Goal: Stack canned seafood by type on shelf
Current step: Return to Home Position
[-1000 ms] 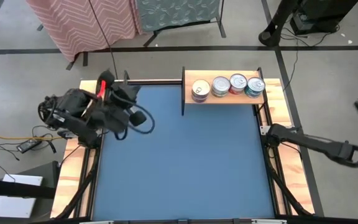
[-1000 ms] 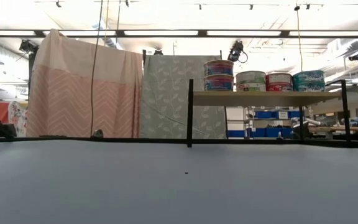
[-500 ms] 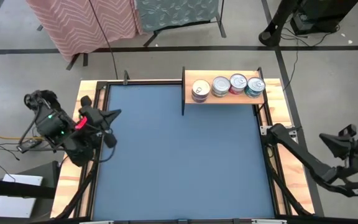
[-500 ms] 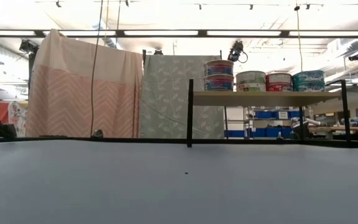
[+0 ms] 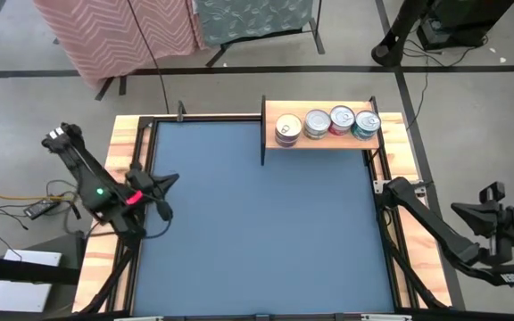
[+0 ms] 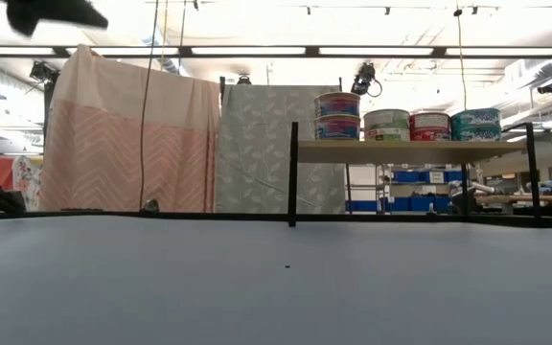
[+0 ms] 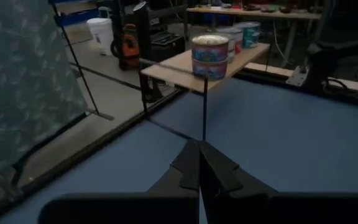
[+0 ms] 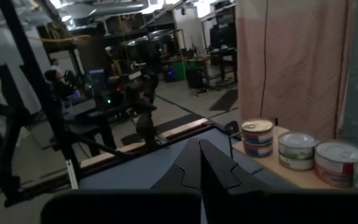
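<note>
Though apart, curtains point(image 6: 127, 134) prob. behind shelf point(image 6: 410, 151)

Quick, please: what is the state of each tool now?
Left tool: closed, holding nothing.
Right tool: closed, holding nothing.

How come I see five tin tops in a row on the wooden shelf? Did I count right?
Not quite: there are four tin tops in a row on the wooden shelf, not five. The high view shows it.
</note>
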You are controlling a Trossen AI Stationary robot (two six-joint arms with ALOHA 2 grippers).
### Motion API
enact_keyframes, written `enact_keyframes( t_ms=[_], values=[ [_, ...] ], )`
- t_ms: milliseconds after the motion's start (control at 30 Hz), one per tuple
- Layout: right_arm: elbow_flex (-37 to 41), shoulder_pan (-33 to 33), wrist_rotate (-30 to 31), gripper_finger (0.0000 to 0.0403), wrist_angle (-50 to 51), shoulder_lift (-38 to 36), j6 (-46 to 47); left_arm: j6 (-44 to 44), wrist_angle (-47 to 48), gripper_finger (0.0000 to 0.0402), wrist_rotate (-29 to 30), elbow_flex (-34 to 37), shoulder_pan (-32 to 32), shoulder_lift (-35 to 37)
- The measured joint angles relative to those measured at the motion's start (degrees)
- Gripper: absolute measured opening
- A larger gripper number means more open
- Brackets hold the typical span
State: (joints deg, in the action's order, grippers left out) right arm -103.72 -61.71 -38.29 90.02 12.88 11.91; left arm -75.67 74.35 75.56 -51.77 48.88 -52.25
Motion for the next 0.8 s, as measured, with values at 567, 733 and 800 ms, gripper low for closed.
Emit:
enact_keyframes(
  t_ms=[567,733,800],
  values=[
    [10.64,-0.67,-23.76,0.0004,-3.18,-12.39,-13.57,27.07,-42.96,0.0002,9.62,19.10,5.73,-0.17],
    [12.57,0.61,-20.45,0.0004,-0.20,-12.44,-15.10,43.08,-56.82,0.0002,10.10,19.10,7.10,-0.19],
    [14.12,1.60,-19.42,0.0004,-1.48,-12.47,-14.85,45.74,-60.08,0.0002,10.10,19.10,7.08,-0.17]
  ],
)
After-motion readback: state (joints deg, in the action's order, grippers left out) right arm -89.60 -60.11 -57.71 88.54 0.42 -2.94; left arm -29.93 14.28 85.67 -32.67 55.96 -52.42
